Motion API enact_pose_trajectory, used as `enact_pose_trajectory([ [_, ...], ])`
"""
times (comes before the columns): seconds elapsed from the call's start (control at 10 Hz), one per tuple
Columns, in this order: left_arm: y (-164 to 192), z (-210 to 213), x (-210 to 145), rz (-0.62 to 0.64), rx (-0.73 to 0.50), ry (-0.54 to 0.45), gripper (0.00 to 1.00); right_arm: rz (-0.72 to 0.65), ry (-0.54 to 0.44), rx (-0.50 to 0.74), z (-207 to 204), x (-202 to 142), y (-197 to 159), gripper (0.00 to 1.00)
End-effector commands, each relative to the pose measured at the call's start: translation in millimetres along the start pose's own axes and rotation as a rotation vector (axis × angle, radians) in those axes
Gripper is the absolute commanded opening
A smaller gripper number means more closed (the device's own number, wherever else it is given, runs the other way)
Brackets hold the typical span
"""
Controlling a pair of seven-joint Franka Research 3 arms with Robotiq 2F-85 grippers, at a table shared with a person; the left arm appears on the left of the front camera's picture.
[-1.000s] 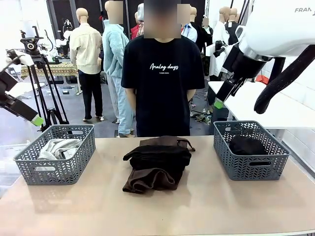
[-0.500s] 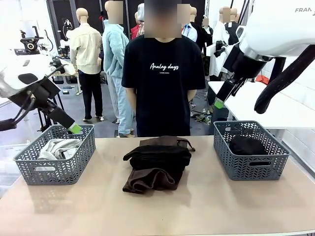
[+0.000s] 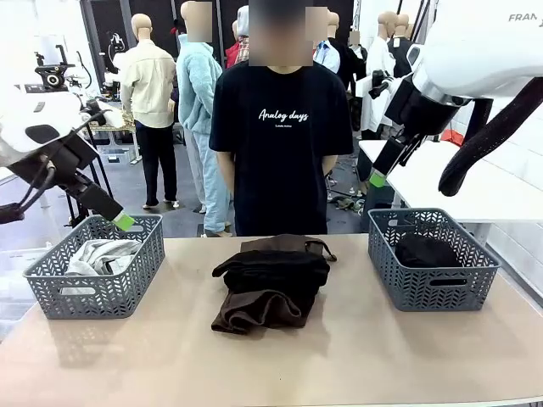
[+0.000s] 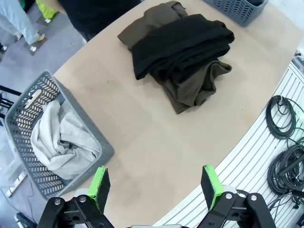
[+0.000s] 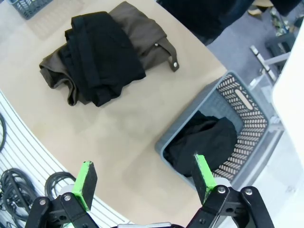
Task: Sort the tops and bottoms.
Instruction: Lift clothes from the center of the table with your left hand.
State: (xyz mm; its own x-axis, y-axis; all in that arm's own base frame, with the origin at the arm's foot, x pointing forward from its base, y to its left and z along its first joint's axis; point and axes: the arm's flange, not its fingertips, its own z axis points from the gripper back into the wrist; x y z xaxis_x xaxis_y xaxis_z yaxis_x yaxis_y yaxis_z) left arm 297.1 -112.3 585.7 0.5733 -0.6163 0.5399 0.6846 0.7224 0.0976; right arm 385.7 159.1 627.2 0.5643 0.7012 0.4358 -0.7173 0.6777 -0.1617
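A black garment (image 3: 273, 270) lies folded on top of a dark brown one (image 3: 254, 312) at the middle of the table; both also show in the left wrist view, black (image 4: 183, 45) on brown (image 4: 194, 88). A pale grey-blue garment (image 3: 97, 254) sits in the left basket (image 3: 93, 292), and another black garment (image 3: 426, 251) in the right basket (image 3: 433, 288). My left gripper (image 3: 121, 220) hangs open above the left basket's far rim, holding nothing. High above the right basket, my right gripper (image 3: 377, 179) is open and holds nothing.
A person in a black T-shirt (image 3: 280, 127) stands at the far side behind the pile, arms down. Bare tabletop (image 3: 356, 356) lies between the baskets and the near edge. Cables (image 4: 285, 142) run below the table's near side.
My left arm has swung in from the far left to above the left basket. The right arm and the garments have not moved.
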Motion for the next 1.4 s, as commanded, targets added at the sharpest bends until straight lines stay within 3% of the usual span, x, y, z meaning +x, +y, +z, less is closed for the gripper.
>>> enact_pose_trajectory([
  [0.0,1.5,-3.4,2.0,0.004,-0.013,-0.016,1.0,-0.003,0.005,0.001,-0.8,-1.3,-0.8,1.0],
  [0.1,0.0,0.0,0.0,0.0,0.0,0.0,1.0,-0.003,0.005,0.001,-0.8,-1.3,-0.8,1.0],
  [0.3,-11.8,-42.4,52.9,-0.061,-0.095,-0.016,1.0,-0.003,0.005,0.001,-0.8,-1.3,-0.8,1.0],
  [0.5,-11.1,-69.0,100.0,-0.008,-0.134,-0.043,1.0,-0.003,0.005,0.001,-0.8,-1.3,-0.8,1.0],
  [0.9,-29.2,-140.9,170.7,-0.025,-0.191,0.085,1.0,-0.003,0.005,0.001,-0.8,-1.3,-0.8,1.0],
  [1.1,-29.8,-153.2,169.7,-0.077,-0.163,0.148,1.0,-0.003,0.005,0.001,-0.8,-1.3,-0.8,1.0],
  [1.2,-35.9,-154.6,167.2,-0.036,-0.192,0.072,1.0,-0.003,0.005,0.001,-0.8,-1.3,-0.8,1.0],
  [1.3,-35.9,-154.6,167.2,-0.036,-0.192,0.072,1.0,-0.003,0.005,0.001,-0.8,-1.3,-0.8,1.0],
])
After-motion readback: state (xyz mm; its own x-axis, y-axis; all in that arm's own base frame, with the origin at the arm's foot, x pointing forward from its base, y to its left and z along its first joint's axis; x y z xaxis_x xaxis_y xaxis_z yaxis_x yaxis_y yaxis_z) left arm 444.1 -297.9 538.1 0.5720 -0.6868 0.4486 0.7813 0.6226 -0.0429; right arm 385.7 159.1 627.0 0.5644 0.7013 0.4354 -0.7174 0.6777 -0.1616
